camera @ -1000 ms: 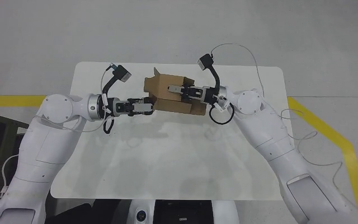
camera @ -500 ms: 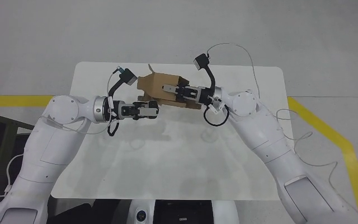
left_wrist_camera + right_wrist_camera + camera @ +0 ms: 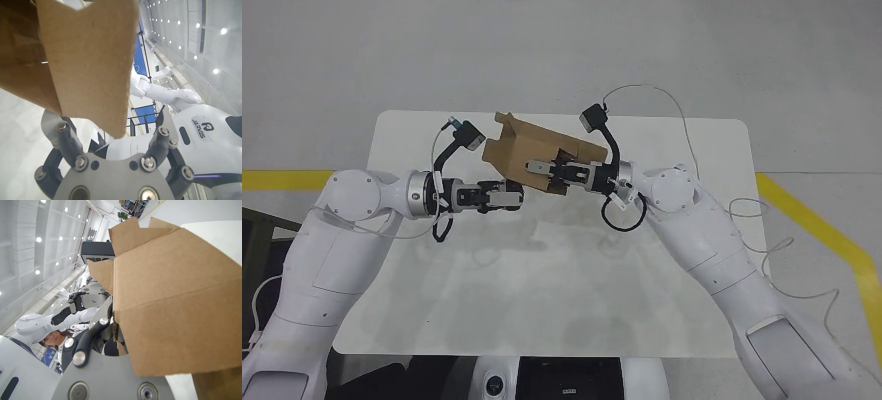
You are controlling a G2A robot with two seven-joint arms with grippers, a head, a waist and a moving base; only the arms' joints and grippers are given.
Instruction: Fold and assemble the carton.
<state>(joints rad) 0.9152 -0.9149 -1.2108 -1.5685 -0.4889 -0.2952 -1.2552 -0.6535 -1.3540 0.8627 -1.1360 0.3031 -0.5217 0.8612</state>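
Note:
The brown carton [image 3: 542, 150] is held tilted above the far middle of the white table [image 3: 642, 290], its end flaps loose. My right gripper [image 3: 545, 167] is shut on the carton's near wall. In the right wrist view that wall [image 3: 170, 306] runs into the right gripper [image 3: 113, 315] and hides one finger. My left gripper [image 3: 512, 194] is open just below the carton's left end. In the left wrist view a loose flap [image 3: 90, 66] hangs down between the spread fingers [image 3: 162, 123] of the left gripper [image 3: 113, 117], touching neither as far as I can see.
The table's near half is bare white surface. A yellow line [image 3: 277, 180] crosses the grey floor on both sides of the table. Thin cables [image 3: 692, 105] loop from the right arm over the table's far right.
The right arm has swung the carton left and tilted it, flaps now pointing left. The left gripper has hardly moved and is below the carton's left end.

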